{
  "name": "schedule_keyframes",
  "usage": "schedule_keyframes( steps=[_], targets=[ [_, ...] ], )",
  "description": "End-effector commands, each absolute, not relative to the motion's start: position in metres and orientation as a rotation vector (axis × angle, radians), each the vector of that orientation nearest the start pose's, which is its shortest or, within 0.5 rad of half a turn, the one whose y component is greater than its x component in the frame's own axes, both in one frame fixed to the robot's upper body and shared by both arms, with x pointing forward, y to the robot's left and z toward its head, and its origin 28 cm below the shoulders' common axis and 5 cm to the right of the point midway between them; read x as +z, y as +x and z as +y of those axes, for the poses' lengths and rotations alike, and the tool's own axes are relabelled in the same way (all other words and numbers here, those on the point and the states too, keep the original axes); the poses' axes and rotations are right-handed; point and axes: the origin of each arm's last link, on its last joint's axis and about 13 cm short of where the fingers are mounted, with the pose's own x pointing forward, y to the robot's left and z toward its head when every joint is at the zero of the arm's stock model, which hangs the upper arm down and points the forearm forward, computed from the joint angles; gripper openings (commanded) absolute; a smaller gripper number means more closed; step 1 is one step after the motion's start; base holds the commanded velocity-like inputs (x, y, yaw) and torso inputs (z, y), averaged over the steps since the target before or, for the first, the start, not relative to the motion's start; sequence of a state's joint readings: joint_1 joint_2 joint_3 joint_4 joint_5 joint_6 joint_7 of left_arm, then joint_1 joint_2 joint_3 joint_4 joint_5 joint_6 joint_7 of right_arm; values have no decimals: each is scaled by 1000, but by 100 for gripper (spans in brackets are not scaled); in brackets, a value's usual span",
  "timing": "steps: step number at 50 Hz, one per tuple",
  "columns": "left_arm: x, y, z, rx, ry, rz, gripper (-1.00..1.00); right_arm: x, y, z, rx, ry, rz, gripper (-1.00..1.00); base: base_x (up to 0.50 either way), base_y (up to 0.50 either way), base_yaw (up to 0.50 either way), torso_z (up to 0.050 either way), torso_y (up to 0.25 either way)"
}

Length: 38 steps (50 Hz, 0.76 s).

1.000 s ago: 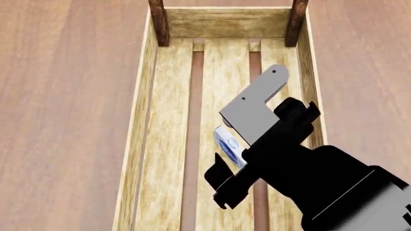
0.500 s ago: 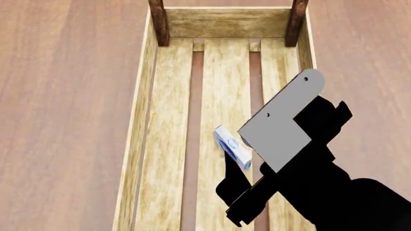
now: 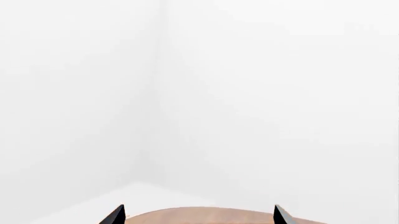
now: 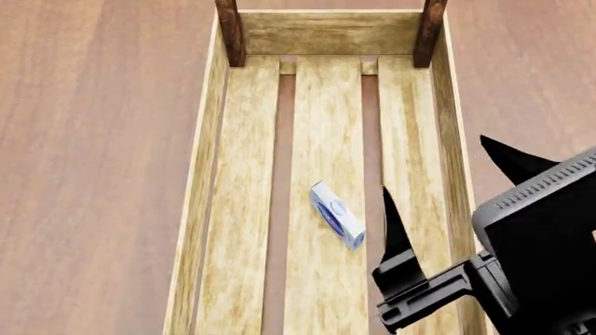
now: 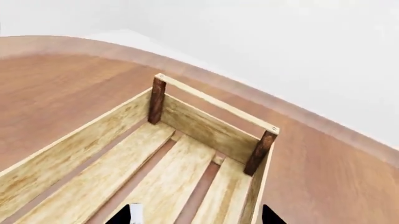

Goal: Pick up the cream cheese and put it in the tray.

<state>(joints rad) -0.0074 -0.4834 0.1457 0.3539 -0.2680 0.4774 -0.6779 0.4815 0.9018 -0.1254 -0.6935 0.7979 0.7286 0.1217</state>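
Now the cream cheese [image 4: 336, 215] lies on the tray [image 4: 206, 167] slats, released; the right end effector [image 4: 445, 178] stands open just right of it, while the left end effector [image 3: 198, 215] also shows spread tips.

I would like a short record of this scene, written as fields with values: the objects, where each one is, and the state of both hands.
cream cheese: lying on the middle slat inside the tray, touched by nothing
tray: on the wooden table, holding only the cream cheese in the visible part
right hand: open, empty, apart from the box
left hand: open, empty, only fingertips visible
task status: box is in the tray
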Motion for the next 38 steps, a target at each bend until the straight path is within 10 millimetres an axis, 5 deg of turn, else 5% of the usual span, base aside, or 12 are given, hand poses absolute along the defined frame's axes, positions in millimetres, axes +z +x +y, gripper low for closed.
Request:
schedule_keyframes(
  steps=[1,11,17,26,38],
  targets=[
    [206,209,255,261,-113,-788,100,214,208,-198,240,-270,-227,100,0,0,0,0,0],
    [255,204,234,129,-158,-993,100,218,216,-182,17,-163,-440,100,0,0,0,0,0],
    [262,200,223,80,-162,-1024,100,214,220,-177,-116,-100,-597,100,0,0,0,0,0],
    [269,173,208,49,-130,-1139,100,220,192,-181,-70,110,-743,100,0,0,0,0,0],
    [279,146,206,-5,-74,-1264,100,224,166,-177,-19,134,-808,100,0,0,0,0,0]
  ],
)
